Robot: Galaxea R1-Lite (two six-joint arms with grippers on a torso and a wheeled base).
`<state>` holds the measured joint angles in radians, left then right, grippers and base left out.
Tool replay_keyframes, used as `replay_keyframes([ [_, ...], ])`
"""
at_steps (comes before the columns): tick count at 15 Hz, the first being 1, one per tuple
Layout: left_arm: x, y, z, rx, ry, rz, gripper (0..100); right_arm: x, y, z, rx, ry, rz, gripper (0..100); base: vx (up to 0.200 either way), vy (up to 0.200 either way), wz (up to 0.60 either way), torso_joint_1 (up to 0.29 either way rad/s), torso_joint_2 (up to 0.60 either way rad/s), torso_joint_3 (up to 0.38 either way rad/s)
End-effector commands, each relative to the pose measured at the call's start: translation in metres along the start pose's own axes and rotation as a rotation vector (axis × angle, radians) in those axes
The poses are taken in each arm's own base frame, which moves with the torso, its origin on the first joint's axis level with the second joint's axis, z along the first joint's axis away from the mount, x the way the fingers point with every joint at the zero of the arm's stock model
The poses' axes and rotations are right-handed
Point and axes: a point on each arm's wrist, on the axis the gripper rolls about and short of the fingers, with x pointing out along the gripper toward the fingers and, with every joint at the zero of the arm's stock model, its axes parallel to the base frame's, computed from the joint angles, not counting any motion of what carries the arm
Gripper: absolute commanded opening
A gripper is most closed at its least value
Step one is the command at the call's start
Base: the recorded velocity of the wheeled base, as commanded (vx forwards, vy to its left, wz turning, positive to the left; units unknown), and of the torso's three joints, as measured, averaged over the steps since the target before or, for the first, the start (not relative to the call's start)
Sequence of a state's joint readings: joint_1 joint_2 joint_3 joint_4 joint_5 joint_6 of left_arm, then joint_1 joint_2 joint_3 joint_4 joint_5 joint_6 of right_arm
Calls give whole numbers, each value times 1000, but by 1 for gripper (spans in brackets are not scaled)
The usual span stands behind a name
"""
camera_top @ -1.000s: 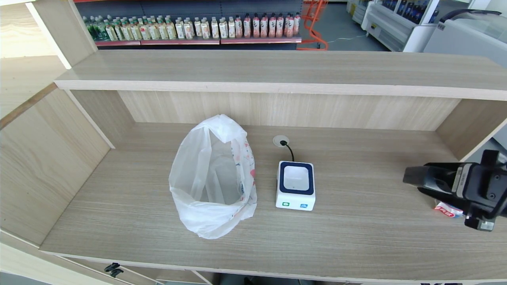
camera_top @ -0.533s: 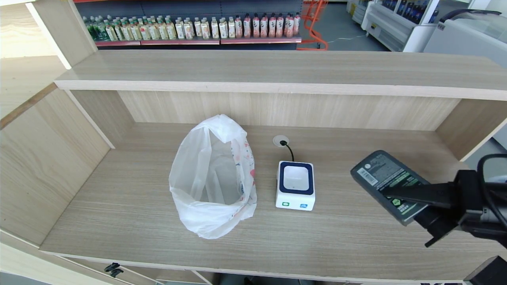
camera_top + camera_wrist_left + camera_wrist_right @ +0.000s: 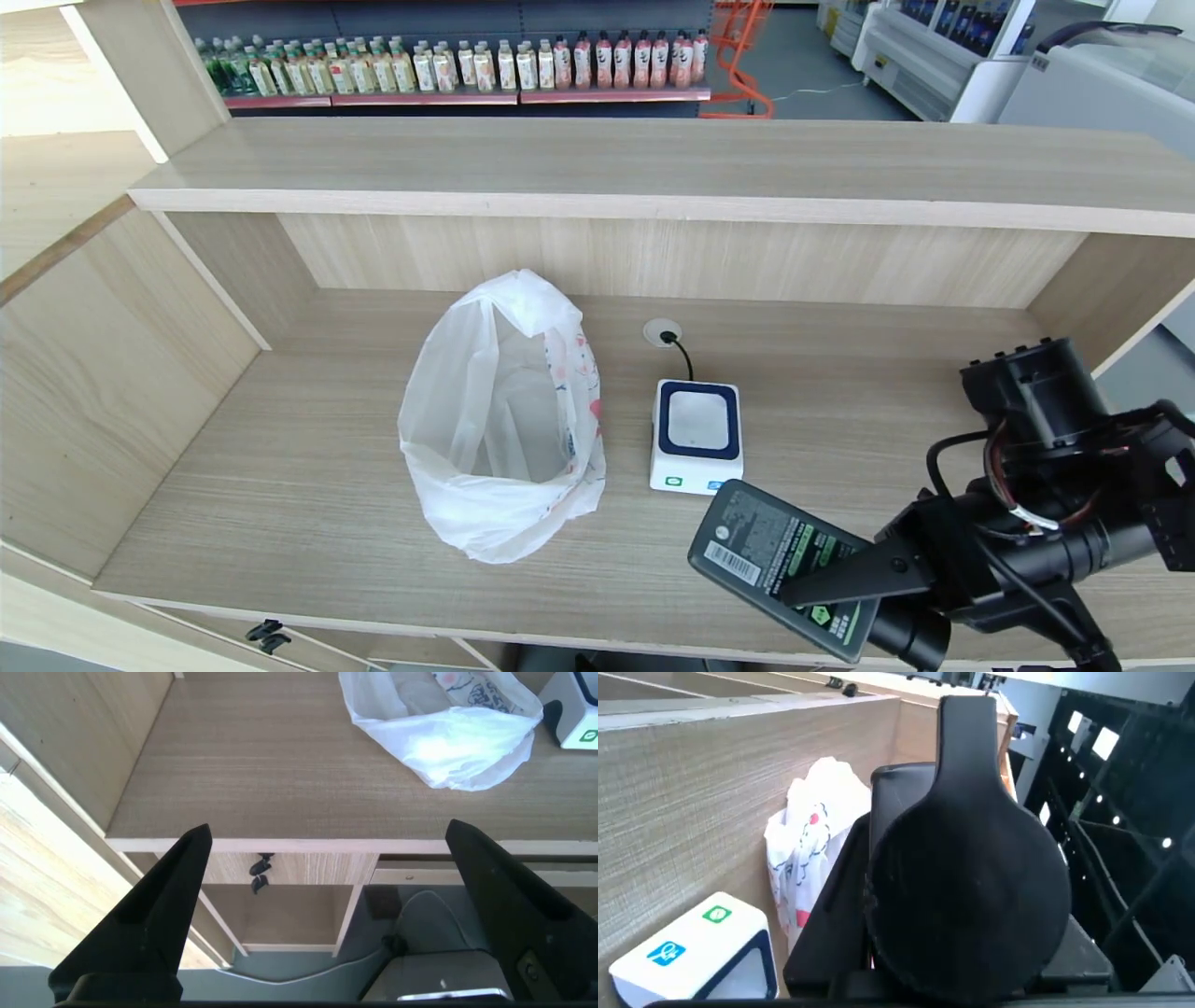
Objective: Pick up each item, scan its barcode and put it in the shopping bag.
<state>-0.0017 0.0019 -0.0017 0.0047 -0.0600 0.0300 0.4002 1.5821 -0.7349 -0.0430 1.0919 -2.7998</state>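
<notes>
Right pincer [image 3: 822,581] is clamped on a pack [image 3: 780,565]: dark, flat, rectangular, rounded corners. One finger lies across the label face; the other is hidden under the pack. The pack is held off the table [image 3: 280,485], over its front edge, front-right of the scanner [image 3: 697,434]. In the head view the pack's far corner overlaps the scanner's near right corner; can't tell the height gap. Label face points up, with the barcode [image 3: 733,563] on the end away from the pincer. The pack is tilted, its long axis running diagonally from the pincer toward the scanner.

Scanner: white box, dark blue frame around a pale window that faces up, sitting mid-table. A black cable [image 3: 681,355] runs from its back to a round grommet [image 3: 662,332] in the tabletop.

Bag [image 3: 499,420]: translucent white plastic with red print on one side. It stands on the table left of the scanner, mouth open upward, close by with a strip of bare table between them. The right wrist view has the bag [image 3: 808,849] and scanner [image 3: 691,952] side by side beyond the pincer body.

Left pincer [image 3: 329,840]: fingers spread wide, holding nothing, out in front of the table's front edge. The bag [image 3: 448,719] lies farther across the table from it.

Background: a shelf of bottles [image 3: 448,65] behind the table's raised back wall.
</notes>
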Motion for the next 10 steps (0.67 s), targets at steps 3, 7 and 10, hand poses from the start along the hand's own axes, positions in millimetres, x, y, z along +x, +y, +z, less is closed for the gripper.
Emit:
replay_keyframes([
  [3, 0, 0, 0, -1, 0, 0, 100, 25, 9, -4, -61, -88, -64, 0, 0, 0, 0, 0, 0, 0],
  [7, 0, 0, 0, 1, 0, 0, 100, 41, 15, -9, -43, -142, -113, 0, 0, 0, 0, 0, 0, 0],
  [10, 0, 0, 0, -1, 0, 0, 100, 43, 16, -15, -73, -128, -120, 0, 0, 0, 0, 0, 0, 0],
])
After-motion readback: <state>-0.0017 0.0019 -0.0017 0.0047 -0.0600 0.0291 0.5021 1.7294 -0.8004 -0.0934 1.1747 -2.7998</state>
